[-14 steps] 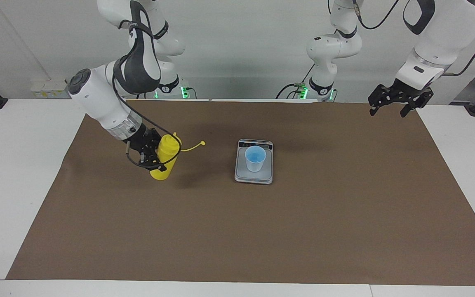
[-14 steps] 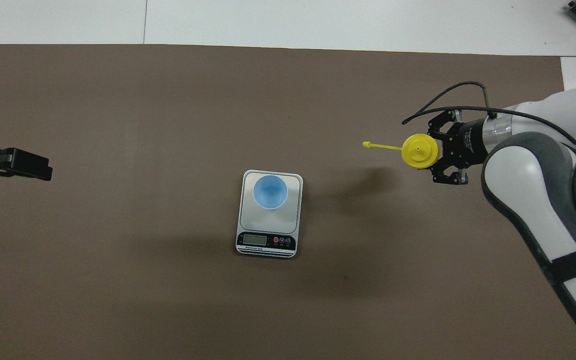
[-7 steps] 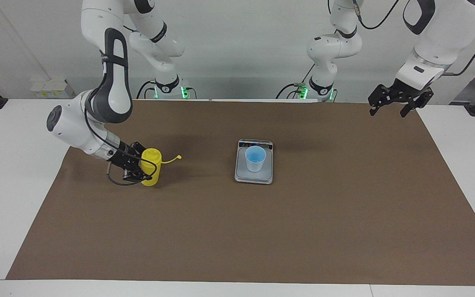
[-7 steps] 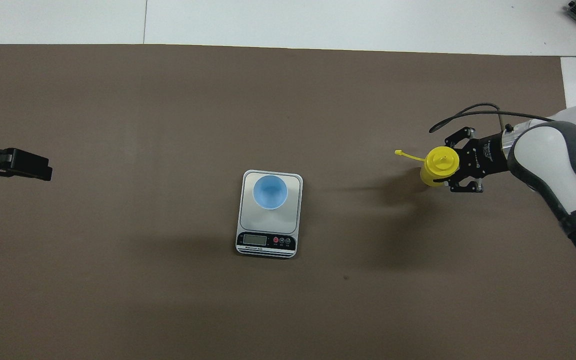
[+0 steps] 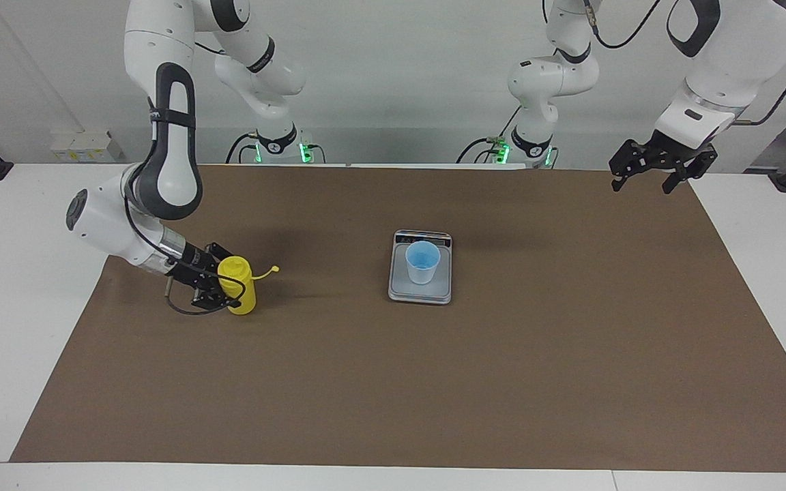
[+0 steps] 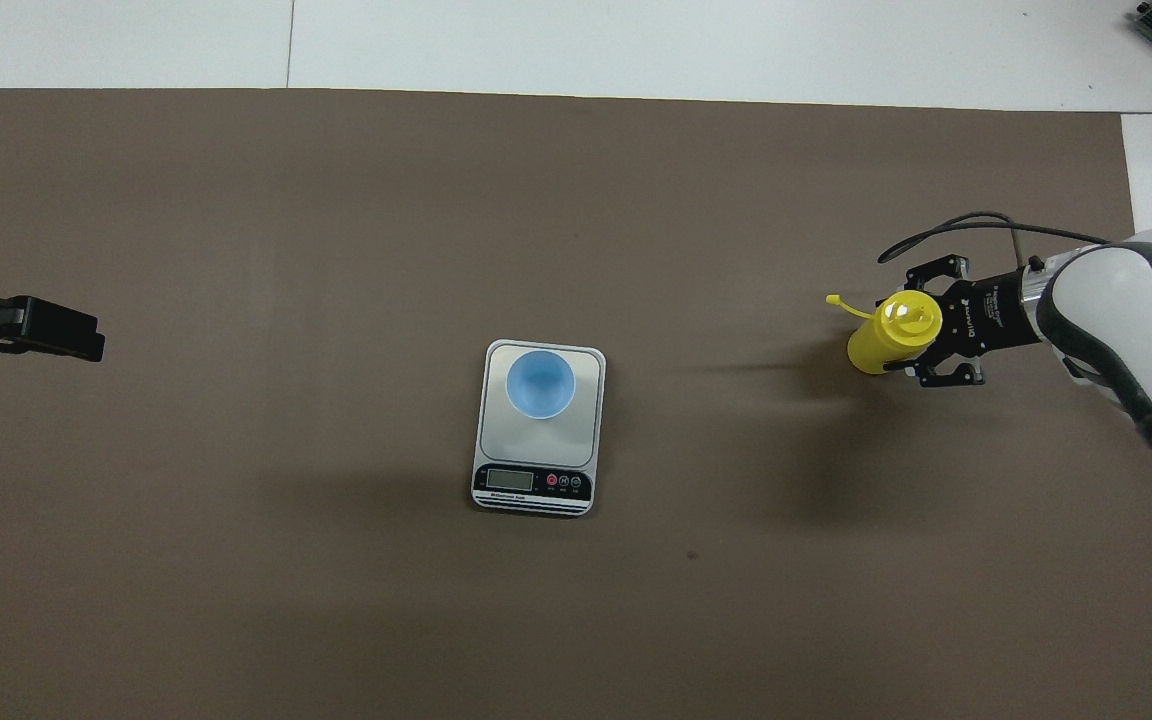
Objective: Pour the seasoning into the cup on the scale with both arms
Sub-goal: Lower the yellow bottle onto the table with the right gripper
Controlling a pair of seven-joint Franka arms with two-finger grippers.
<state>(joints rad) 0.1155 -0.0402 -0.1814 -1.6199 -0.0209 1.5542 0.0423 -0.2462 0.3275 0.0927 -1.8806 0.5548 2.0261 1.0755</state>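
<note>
- Seasoning bottle (image 5: 239, 284): the yellow squeeze bottle stands upright on the brown mat (image 5: 434, 382) toward the right arm's end of the table, well apart from the scale; its tethered cap (image 5: 271, 270) hangs open, pointing toward the scale.
- Right gripper (image 5: 219, 286): low at the mat, its fingers flank the bottle's body. Whether they clamp the bottle or have let go cannot be told from either view.
- Cup (image 5: 422, 261): the light blue cup stands upright on the scale (image 5: 420, 290), on the half of the platform farther from the display strip. From overhead its inside (image 6: 540, 383) shows plain blue; whether it holds any seasoning cannot be told.
- Left gripper (image 5: 647, 174): raised over the middle of the mat's edge at the left arm's end of the table, fingers apart and holding nothing; this arm waits.
- Progress, as a judgement: the bottle resting upright on the mat with its cap open, away from the cup, suits either a set-down after pouring or a stage before it. If pouring is done, what remains is for the right gripper to withdraw.
</note>
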